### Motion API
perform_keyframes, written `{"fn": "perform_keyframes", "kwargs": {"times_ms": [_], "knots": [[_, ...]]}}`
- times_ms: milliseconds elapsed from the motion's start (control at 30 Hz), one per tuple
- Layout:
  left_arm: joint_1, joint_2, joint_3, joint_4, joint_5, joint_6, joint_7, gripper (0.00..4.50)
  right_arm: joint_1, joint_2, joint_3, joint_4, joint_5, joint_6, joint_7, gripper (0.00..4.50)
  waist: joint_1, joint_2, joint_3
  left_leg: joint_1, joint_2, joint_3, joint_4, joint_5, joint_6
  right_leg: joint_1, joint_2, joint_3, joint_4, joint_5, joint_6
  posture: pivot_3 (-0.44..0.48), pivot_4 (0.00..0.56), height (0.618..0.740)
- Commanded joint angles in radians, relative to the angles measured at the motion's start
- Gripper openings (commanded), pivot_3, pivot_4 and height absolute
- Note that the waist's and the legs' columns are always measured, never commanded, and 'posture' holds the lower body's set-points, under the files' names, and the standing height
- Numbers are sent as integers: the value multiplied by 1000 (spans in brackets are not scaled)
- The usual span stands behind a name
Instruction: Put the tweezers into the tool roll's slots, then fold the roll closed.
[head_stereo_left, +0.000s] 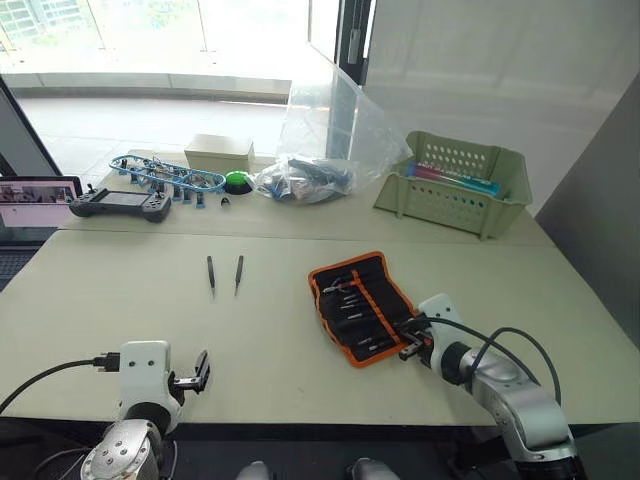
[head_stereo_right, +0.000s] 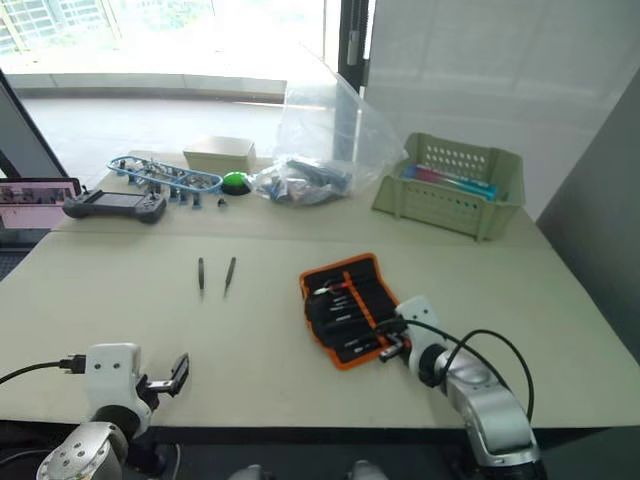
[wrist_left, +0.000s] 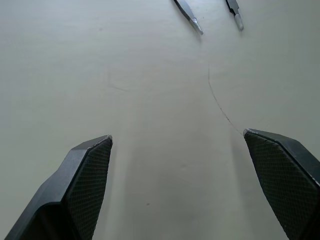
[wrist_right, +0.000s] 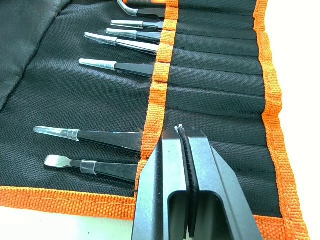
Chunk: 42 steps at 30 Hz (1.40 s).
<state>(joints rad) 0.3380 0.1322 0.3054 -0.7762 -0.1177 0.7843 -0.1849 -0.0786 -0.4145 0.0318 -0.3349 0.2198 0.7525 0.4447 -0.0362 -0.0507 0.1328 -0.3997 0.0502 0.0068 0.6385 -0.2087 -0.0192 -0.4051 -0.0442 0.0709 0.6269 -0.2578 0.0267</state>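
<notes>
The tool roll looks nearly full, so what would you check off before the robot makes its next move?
1. Tool roll lying open and flat on the table: ok.
2. All tweezers in the slots: not ok; two loose tweezers lie apart on the table.
3. Free slot for them: ok, a gap shows between the stowed tweezers.
4. Left end effector open, facing the loose pair: ok.
5. Right end effector clear of the roll before folding: not ok; it sits shut over the slot edge.
6. Right end effector gripping fabric: cannot tell.
</notes>
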Motion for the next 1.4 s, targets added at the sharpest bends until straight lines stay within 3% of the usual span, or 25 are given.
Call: {"fn": "perform_keyframes", "kwargs": {"times_ms": [33, 333, 1067, 1400], "knots": [[-37, 23, -15, 35, 1, -22, 6, 4448, 32, -1, 30, 62, -10, 35, -3, 0, 0, 0, 0, 0, 0, 0, 0, 0, 0, 0, 0, 0, 0, 0, 0, 0, 150, 740], [-323, 76, -52, 360, 25, -54, 48, 4448, 30, 6, 24, 55, -7, 40, -18, 0, 5, 0, 0, 1, -1, -1, 0, 0, 0, 0, 0, -1, -1, 0, 0, 0, 150, 740], [-761, 91, -89, 1078, 46, -301, 136, 4448, 11, 9, 20, 46, 1, 52, -31, 0, 25, 10, -3, 6, -3, -3, 0, 0, 0, 2, 0, -2, 2, 1, 1, 0, 150, 740], [-811, 61, -106, 1160, 32, -341, 146, 1341, 5, 15, 20, 49, 0, 49, -36, 0, 24, 11, -3, 7, -4, -3, 0, 0, 0, 4, 0, -2, 3, 2, 2, 0, 150, 740]]}}
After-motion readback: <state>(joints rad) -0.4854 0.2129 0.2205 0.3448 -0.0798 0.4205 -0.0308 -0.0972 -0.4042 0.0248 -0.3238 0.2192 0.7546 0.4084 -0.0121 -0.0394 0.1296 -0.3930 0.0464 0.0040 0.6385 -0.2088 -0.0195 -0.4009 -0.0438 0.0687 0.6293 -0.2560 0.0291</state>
